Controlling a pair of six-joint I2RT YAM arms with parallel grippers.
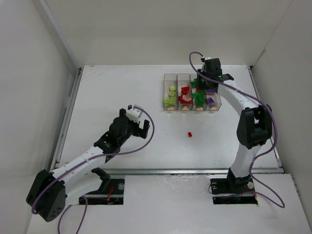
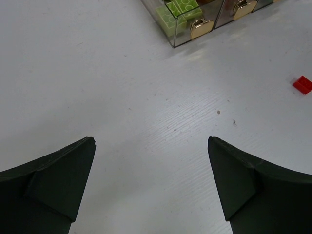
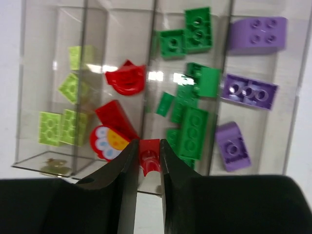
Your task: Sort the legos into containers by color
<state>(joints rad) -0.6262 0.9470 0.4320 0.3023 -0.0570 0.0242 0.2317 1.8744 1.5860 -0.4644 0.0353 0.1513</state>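
right claw [image 3: 148,147] clenched on red brick [image 3: 149,157] over bins [image 3: 85,58], lower centre; next: nudge frame-left, drop in red bin. left claw [image 2: 151,146] released (loose brick [image 1: 190,134] lies mid-worktop [image 1: 122,87]).

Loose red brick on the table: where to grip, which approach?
Pinch two opposite side faces from straight above. The red brick is small, low and alone on the table, so every side is free; the open left claw could straddle it.

White tabletop [image 1: 122,97] w/ plain white walls [image 1: 146,29] on three sides.
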